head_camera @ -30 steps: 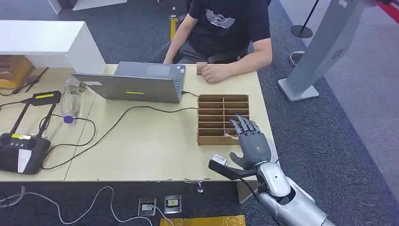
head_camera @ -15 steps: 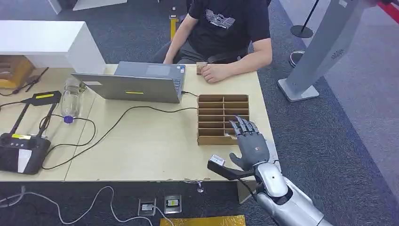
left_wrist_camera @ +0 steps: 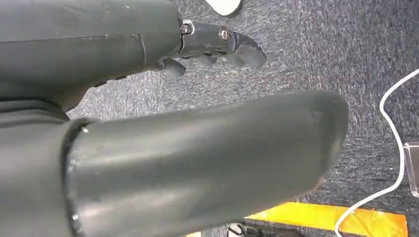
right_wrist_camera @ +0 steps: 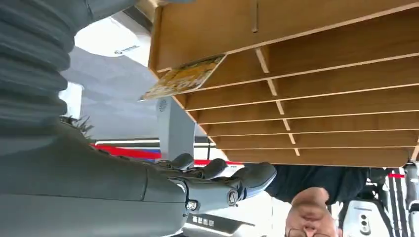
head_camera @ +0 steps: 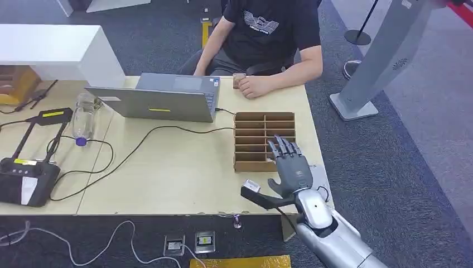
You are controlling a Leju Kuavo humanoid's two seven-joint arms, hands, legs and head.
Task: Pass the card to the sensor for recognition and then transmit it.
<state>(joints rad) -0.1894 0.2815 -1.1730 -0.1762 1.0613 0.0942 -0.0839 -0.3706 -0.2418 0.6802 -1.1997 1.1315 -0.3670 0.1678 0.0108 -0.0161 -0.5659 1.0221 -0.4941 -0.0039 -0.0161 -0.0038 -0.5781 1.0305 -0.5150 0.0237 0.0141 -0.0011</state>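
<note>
Wooden rack (head_camera: 264, 141) with rows of shallow slots stands near the table's (head_camera: 167, 178) front right corner, and we use it as our landmark. Our right hand (head_camera: 289, 167) hovers over the rack's nearest edge, fingers apart and pointing toward the person (head_camera: 268, 33) seated at the far side of the table; it holds nothing. In the right wrist view the fingers (right_wrist_camera: 217, 183) are loosely spread below the rack, not touching it.

Yellow printed card (right_wrist_camera: 184, 79) sits in the rack's slot closest to our hand, tilted and sticking partly out of the opening. From the head view we cannot make it out behind the hand.

Just beside the rack's near left corner appears a small white object (head_camera: 251, 185) at the end of a dark bar attached to our right wrist; we cannot tell what it is.

Beyond the rack, to its left, an open laptop (head_camera: 162, 100) faces the person, and a black cable (head_camera: 139, 145) runs from it across the table.

Our left hand (left_wrist_camera: 217, 47) hangs above grey carpet, fingers open with nothing in them.
</note>
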